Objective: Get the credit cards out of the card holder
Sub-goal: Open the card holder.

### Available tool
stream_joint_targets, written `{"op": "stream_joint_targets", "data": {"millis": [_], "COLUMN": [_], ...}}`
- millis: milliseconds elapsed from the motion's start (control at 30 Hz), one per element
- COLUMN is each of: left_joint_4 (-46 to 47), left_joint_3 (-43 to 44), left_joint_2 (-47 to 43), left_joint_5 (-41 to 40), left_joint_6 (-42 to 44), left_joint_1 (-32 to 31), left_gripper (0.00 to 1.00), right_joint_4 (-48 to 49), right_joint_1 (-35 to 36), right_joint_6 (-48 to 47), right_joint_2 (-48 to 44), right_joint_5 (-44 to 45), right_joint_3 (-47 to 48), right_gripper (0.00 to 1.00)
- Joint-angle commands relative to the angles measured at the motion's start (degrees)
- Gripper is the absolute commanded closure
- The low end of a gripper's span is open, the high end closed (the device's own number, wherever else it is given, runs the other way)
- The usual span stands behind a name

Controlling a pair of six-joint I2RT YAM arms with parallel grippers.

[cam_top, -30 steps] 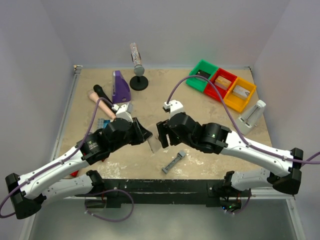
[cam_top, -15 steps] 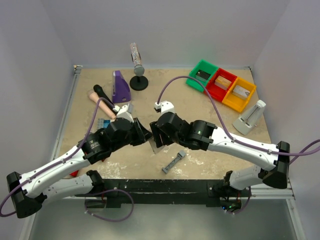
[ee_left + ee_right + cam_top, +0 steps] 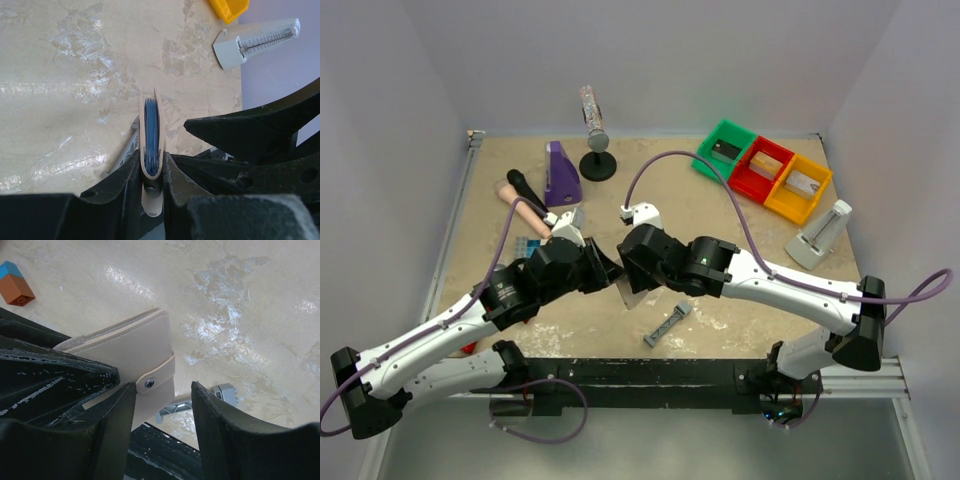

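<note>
The left claw [image 3: 151, 165] is pinched narrow on the card holder [image 3: 150, 125]. It grips the folded spine and holds the holder edge-up, clear of the desk [image 3: 720, 230], over the middle and a little toward the near edge. The right claw [image 3: 164, 387] comes in from the other side with its jaws partly apart. They straddle the snap strap [image 3: 155, 380] that wraps the holder's free edge, and one finger sits right by the metal stud.

The credit cards can't be made out. From the left wrist I see only blue layers edge-on between the two pale covers, so I take it the cards are tucked inside and the holder has to be opened first.

To do that well, I'd say the right claw should grab the strap's loose end beyond the stud, not the stud itself. It should peel outward, away from the cover, while the left claw keeps its hold low on the spine so the covers are free to swing apart. A grip that also catches the cover would simply clamp the holder closed.

As for writing, the cover and stud look plain, with no brand. The white wedge-shaped stand [image 3: 255, 47] near the desk's right edge carries a ruled scale, too fine to read. The grey bar-shaped tool [image 3: 668, 325] near the front edge shows no lettering.
</note>
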Motion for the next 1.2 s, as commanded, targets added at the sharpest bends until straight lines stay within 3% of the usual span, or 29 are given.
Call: {"op": "stream_joint_targets", "data": {"millis": [0,267,633,733,1167], "left_joint_4": [8.6,9.2,9.2,9.2,7.5], "left_joint_3": [0.8,0.6,0.3,0.2,-0.4], "left_joint_2": [-2.4,-2.5,-3.2,-3.4,-4.8], "left_joint_5": [4.5,5.2,5.1,5.0,3.3], "left_joint_6": [-3.1,-3.1,-3.0,-2.7,-2.1], "left_joint_1": [-0.6,-0.8,-0.9,-0.9,-0.9], "left_gripper": [1.0,1.0,1.0,1.0,1.0], "right_joint_4": [-1.8,-2.5,-3.3,-3.7,-5.6], "right_joint_1": [0.1,0.1,0.1,0.0,-0.5], "right_joint_6": [0.9,-0.3,-1.7,-1.8,-1.8], "right_joint_2": [2.0,3.6,4.0,3.9,2.0], "right_joint_5": [2.1,2.7,2.7,3.1,6.4], "right_joint_3": [1.4,2.0,1.9,2.0,1.9], "right_gripper": [0.48,0.57,0.87,1.0,1.0]}}
